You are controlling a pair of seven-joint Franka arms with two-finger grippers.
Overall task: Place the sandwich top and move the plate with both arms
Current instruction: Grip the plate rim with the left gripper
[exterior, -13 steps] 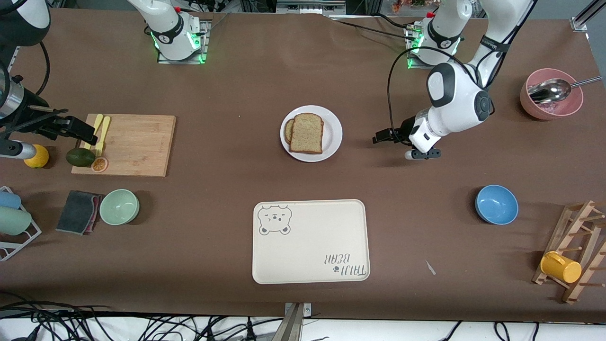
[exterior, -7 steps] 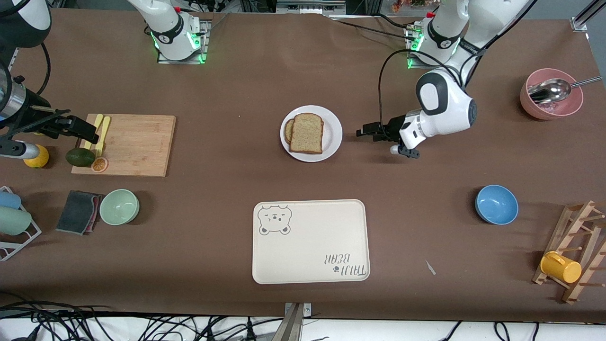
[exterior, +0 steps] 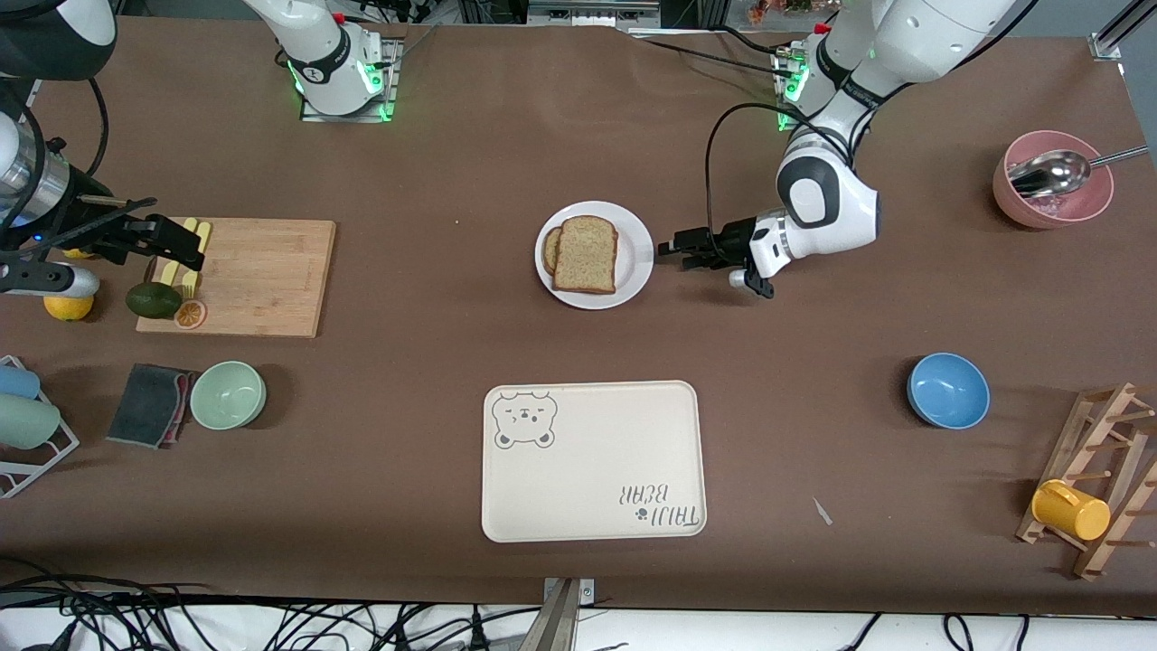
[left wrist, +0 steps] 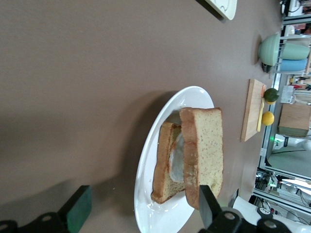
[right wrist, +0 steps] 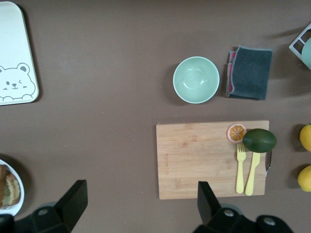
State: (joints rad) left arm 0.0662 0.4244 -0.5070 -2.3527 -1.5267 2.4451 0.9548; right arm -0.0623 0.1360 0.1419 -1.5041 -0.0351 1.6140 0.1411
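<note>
My right pincer point(exterior: 194, 254) hangs over the end of the cutting board point(exterior: 262, 276) nearest the right arm's end of the table, its fingers point(right wrist: 73, 199) spread wide with nothing between them; below it lie a yellow fork and knife, an avocado point(right wrist: 259, 140) and an orange slice point(right wrist: 237, 133), with two lemons point(exterior: 68, 306) just off the board. Nearer the front camera than the board sit a folded grey cloth point(exterior: 149, 404) and a green bowl point(exterior: 228, 394) beside it. At mid-table the plate point(exterior: 634, 258) rests on the brown tabletop, and the sandwich top point(exterior: 586, 254) lies on it, stacked over a second slice point(exterior: 550, 250) with egg white showing between them. The bear-print tray point(exterior: 592, 461) lies nearer the front camera than the plate, well apart from it. My left pincer point(exterior: 674, 255) sits low, just beside the plate's rim on the side toward the left arm's end, fingers point(left wrist: 77, 211) parted and gripping nothing. Toward that end lie a blue bowl point(exterior: 947, 390), a pink bowl point(exterior: 1053, 194) holding a metal spoon point(exterior: 1053, 174), and a wooden rack point(exterior: 1098, 479) with a yellow cup point(exterior: 1070, 510).
</note>
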